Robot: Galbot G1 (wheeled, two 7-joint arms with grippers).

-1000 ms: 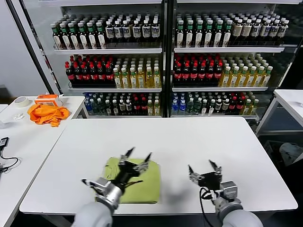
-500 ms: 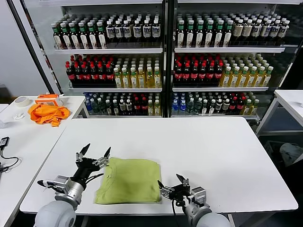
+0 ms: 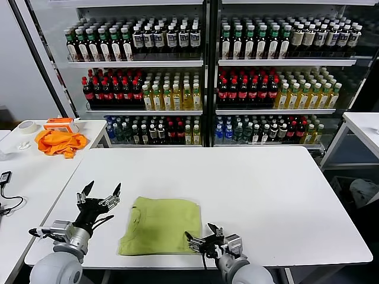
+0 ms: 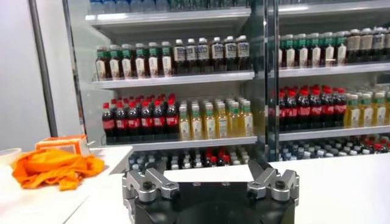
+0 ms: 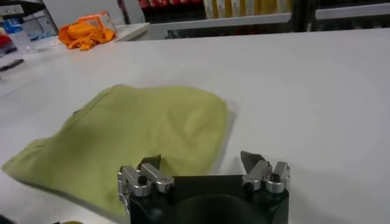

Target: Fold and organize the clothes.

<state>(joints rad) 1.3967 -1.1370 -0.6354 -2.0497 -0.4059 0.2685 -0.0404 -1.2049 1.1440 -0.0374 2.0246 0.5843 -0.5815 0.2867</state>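
A folded light yellow-green T-shirt [image 3: 159,225] lies flat on the white table [image 3: 249,189] near its front edge; it also shows in the right wrist view [image 5: 140,134]. My left gripper [image 3: 98,194] is open and empty, held above the table to the left of the shirt and apart from it. My right gripper [image 3: 200,237] is open and empty, low at the shirt's front right corner, with one finger over the fabric edge in the right wrist view [image 5: 201,159]. In the left wrist view my left gripper [image 4: 210,168] points toward the shelves.
A bright orange cloth [image 3: 58,142] and an orange-and-white box [image 3: 61,124] lie on a side table [image 3: 23,171] at the left, with a tape roll [image 3: 26,126]. Shelves of bottles [image 3: 201,77] stand behind the table. Another white table [image 3: 361,127] stands at the right.
My left gripper has moved off the shirt to its left. My right gripper has moved left and lower, to the shirt's front right corner. The shirt now lies uncovered.
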